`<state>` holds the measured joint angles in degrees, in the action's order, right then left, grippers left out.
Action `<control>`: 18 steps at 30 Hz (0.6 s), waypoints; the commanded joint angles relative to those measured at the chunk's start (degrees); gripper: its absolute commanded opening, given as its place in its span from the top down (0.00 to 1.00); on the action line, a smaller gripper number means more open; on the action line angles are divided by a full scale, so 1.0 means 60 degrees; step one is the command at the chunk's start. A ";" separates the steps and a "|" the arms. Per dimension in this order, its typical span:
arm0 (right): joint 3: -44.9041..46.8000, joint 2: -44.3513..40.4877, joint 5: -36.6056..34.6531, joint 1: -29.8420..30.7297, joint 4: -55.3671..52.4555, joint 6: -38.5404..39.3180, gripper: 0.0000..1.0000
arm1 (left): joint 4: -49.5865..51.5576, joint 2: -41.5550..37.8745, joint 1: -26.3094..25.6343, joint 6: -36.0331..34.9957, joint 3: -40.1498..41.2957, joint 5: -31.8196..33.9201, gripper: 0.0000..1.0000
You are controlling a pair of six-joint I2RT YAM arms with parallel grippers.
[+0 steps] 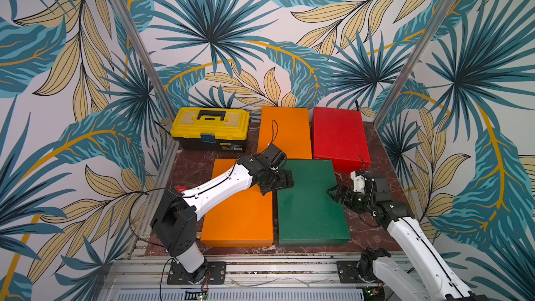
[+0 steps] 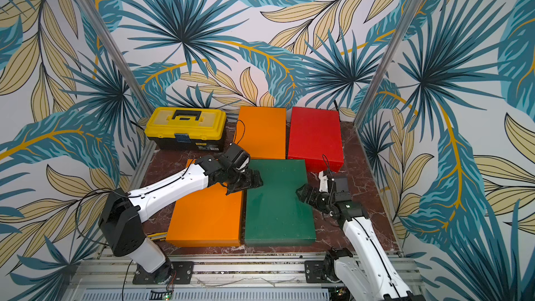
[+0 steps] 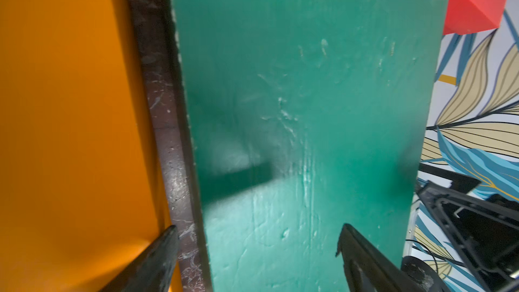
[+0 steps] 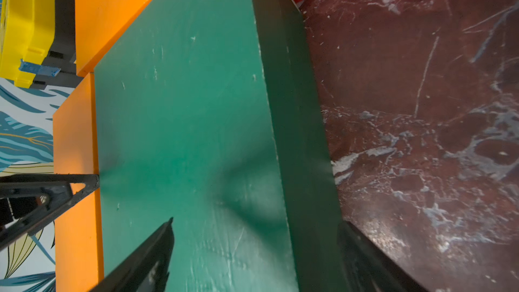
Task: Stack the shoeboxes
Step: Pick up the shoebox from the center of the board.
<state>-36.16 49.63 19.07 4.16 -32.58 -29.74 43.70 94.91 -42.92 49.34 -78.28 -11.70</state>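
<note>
You're getting bright, even light in both top views; wrist views blurring, shadows crossing the green shoebox (image 3: 309,122).

The dark green shoebox (image 1: 311,207) lies between the left fingers (image 1: 265,190) and the right fingers (image 1: 333,194), which reach over its opposite long edges. The near orange shoebox (image 1: 240,221) sits just outside the left fingers, and the red shoebox (image 1: 338,134) sits beyond the right fingers, all on the desk (image 1: 364,240).
</note>
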 commanded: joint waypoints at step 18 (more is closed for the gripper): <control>0.0758 0.0822 0.0199 -0.0047 0.1384 -0.0524 0.13 | 0.0474 0.1899 -0.0622 0.0133 -0.1732 0.0069 0.10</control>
<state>-33.58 53.58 19.73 3.86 -26.57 -32.21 47.11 105.12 -45.87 49.56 -87.72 -10.85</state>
